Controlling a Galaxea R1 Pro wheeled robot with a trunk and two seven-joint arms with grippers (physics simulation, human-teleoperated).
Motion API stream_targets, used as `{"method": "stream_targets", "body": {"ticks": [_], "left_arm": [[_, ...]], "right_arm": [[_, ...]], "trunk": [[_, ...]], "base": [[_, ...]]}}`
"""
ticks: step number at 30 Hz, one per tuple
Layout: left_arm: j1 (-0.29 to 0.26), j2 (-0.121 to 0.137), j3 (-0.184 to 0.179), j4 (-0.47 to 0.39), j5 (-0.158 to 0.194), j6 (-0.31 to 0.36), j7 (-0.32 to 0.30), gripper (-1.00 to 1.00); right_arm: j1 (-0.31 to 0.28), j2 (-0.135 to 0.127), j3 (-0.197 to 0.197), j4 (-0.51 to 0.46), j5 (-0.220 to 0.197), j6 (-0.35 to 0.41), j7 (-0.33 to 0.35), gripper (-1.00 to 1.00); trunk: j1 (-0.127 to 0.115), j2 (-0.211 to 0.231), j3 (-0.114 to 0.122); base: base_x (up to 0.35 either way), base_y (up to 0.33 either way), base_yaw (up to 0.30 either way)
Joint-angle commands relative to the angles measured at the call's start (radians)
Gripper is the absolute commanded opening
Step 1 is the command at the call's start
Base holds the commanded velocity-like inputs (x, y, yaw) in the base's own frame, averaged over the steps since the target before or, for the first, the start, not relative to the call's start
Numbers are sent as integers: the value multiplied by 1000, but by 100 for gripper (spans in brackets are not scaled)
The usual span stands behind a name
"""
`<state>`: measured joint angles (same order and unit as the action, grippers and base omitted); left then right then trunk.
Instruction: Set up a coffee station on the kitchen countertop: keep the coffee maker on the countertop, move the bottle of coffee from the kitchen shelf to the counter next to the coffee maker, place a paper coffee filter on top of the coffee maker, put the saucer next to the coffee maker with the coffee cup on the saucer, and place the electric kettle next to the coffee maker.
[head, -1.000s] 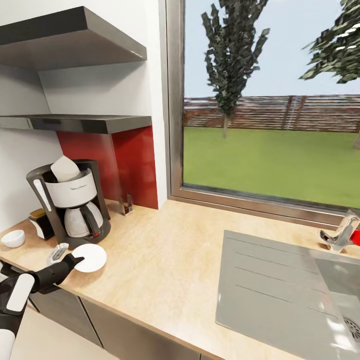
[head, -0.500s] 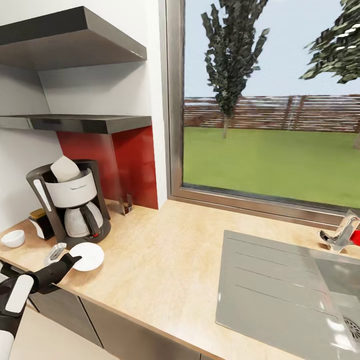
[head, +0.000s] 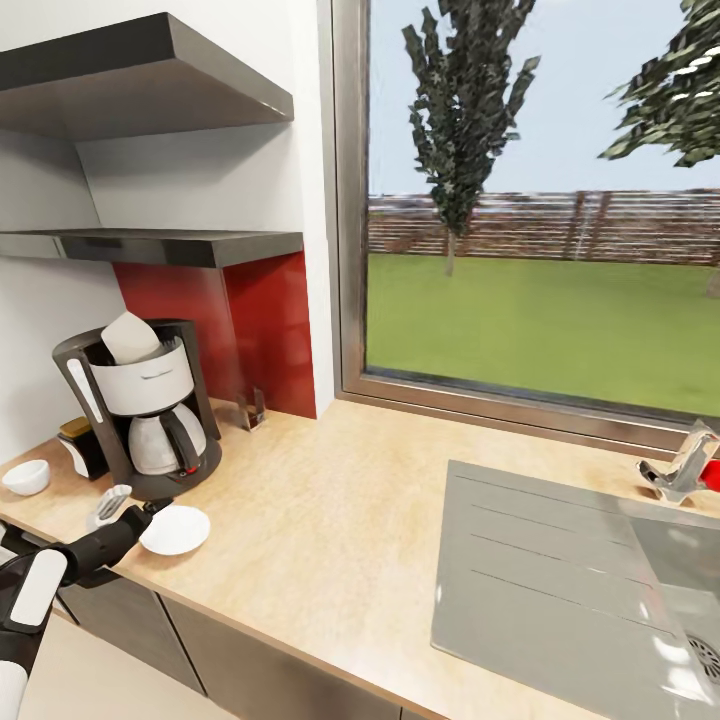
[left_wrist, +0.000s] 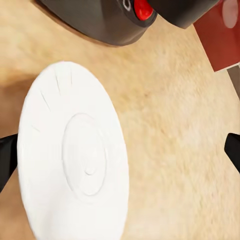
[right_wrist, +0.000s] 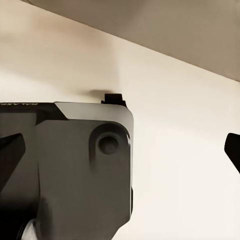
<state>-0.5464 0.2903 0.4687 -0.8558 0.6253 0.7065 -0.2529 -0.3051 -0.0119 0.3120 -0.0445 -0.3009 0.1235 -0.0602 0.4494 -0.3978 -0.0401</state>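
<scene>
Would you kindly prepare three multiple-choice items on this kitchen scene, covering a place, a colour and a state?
1. The saucer lies:
A. on the countertop, before the coffee maker
B. on the shelf
C. in the sink

2. The wall panel behind the coffee maker is:
A. blue
B. red
C. green

3. The left gripper is:
A. shut on the cup
B. open, at the saucer's edge
C. holding a bottle

Answers: 1 A, the dish rests flat by the machine's base. 2 B, the backsplash is red. 3 B, the left wrist view shows its fingertips spread wide.

One coffee maker (head: 140, 405), one saucer (head: 176, 529), one coffee cup (head: 25, 477), two black shelves (head: 150, 245), possibly one faucet (head: 688, 462).
</scene>
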Motion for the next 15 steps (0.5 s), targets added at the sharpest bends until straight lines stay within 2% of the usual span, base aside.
{"method": "stream_targets", "body": {"ticks": [1,8,15], "left_arm": [[-1,0,3,0,1,7,-3,100],[-1,0,3,0,2,7,13,100],[-1,-2,2,0,2,8,18,100]], "right_arm": [[0,0,9,-3,-9,7,-4,100],[0,0,9,-3,-9,7,-4,100],[0,0,9,-3,-9,7,-3,100]], "trunk": [[1,-2,-2],[1,-2,-2],[1,-2,-2]], "base": [[0,0,0],[-41,38,0],[-237,200,0]]}}
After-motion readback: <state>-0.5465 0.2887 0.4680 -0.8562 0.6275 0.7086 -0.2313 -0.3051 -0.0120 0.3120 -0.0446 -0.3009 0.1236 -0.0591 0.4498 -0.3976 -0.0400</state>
